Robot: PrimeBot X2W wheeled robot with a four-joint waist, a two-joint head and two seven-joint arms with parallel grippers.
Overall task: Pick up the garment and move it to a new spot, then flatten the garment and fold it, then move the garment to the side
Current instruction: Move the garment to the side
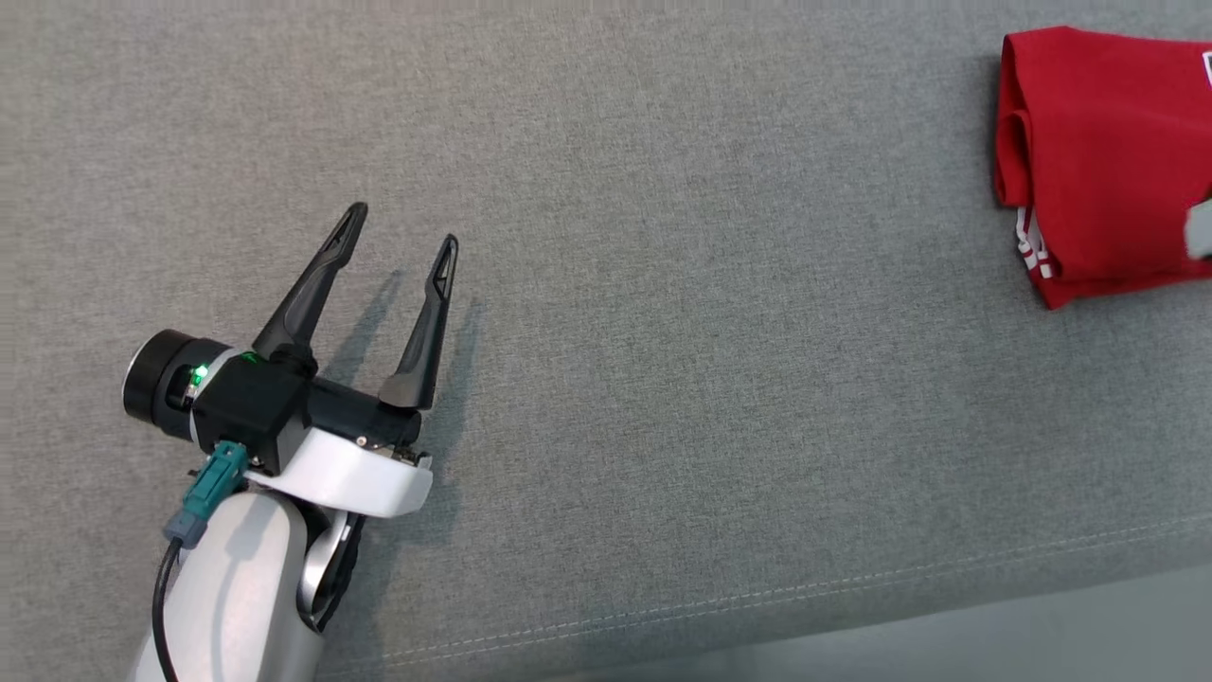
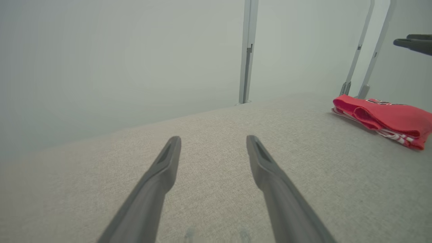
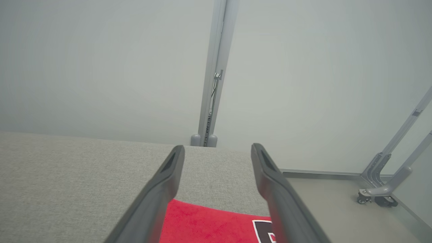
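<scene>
The red garment (image 1: pixel 1103 152) lies folded in a compact bundle at the far right of the grey fabric surface, white trim showing at its lower left corner. In the left wrist view the garment (image 2: pixel 384 119) lies off to the right. My left gripper (image 1: pixel 404 227) rests open and empty at the lower left, far from it, with bare fabric between its fingers (image 2: pixel 213 140). My right gripper (image 3: pixel 216 150) hovers open just above the garment (image 3: pixel 209 222), holding nothing. Its dark fingers (image 2: pixel 416 45) hang in the air above the bundle.
The grey fabric surface (image 1: pixel 663 332) stretches wide between my left gripper and the garment. Its stitched front edge (image 1: pixel 852 583) runs along the bottom right, with floor beyond. Grey frame posts (image 2: pixel 248 50) and a wheeled stand leg (image 3: pixel 378 197) stand past the far edge.
</scene>
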